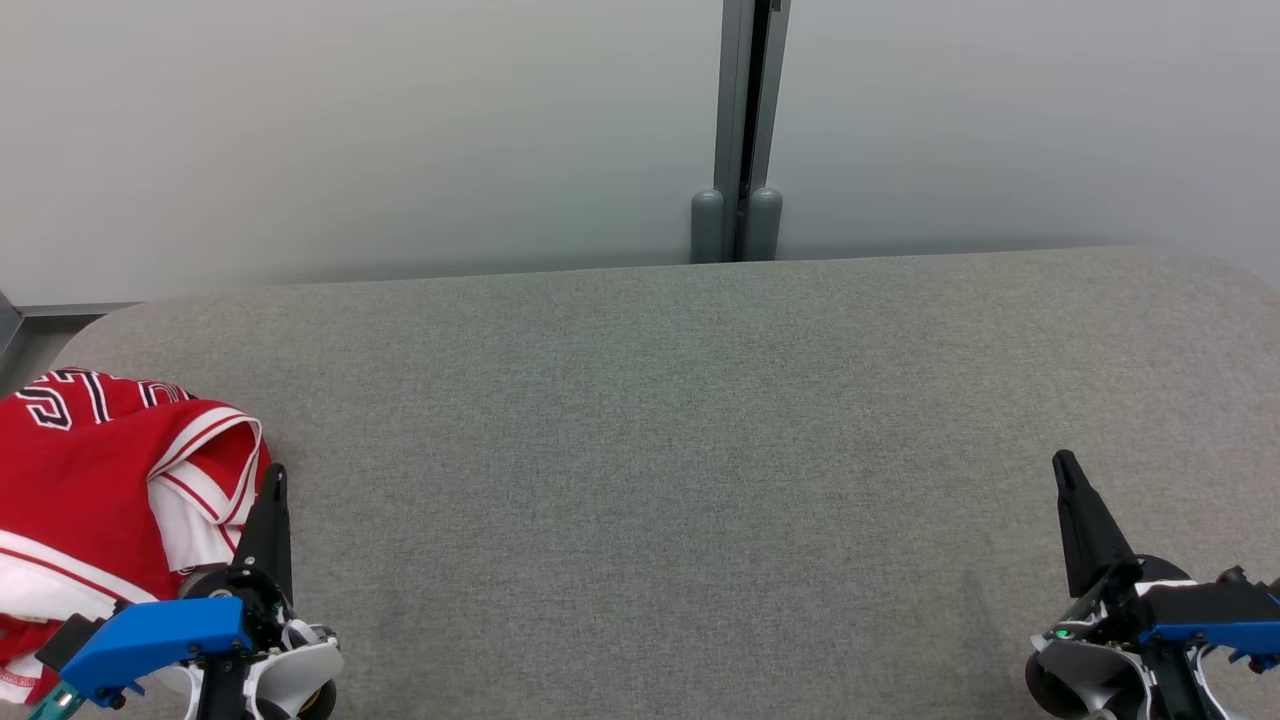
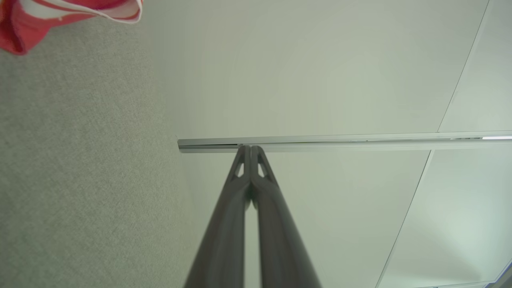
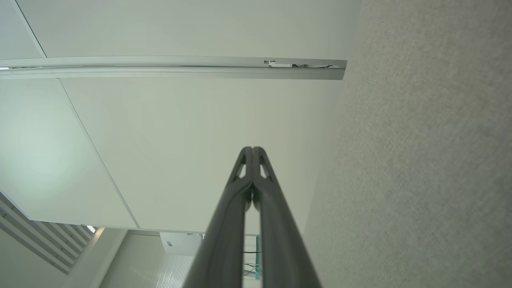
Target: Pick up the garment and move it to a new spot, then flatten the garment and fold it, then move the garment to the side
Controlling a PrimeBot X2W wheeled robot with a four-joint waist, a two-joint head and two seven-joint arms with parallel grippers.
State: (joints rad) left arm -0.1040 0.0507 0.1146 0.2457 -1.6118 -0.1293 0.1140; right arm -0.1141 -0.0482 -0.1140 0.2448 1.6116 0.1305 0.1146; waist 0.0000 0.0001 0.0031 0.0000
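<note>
A red garment [image 1: 85, 480] with white trim and white lettering lies crumpled at the left edge of the grey fabric table [image 1: 660, 450]. A corner of the garment [image 2: 60, 14] hangs at the upper left of the left wrist view. My left gripper [image 1: 275, 478] stands just right of the cloth, its fingers pressed together with nothing between them, as the left wrist view confirms at the tips [image 2: 251, 149]. My right gripper [image 1: 1063, 462] is at the lower right, far from the garment, fingers also together and empty, tips [image 3: 252, 149] pointing toward the wall.
A pale wall with a grey vertical post [image 1: 745, 130] runs behind the table's far edge. The table's rounded corners sit at far left and far right. Wide bare fabric lies between the two grippers.
</note>
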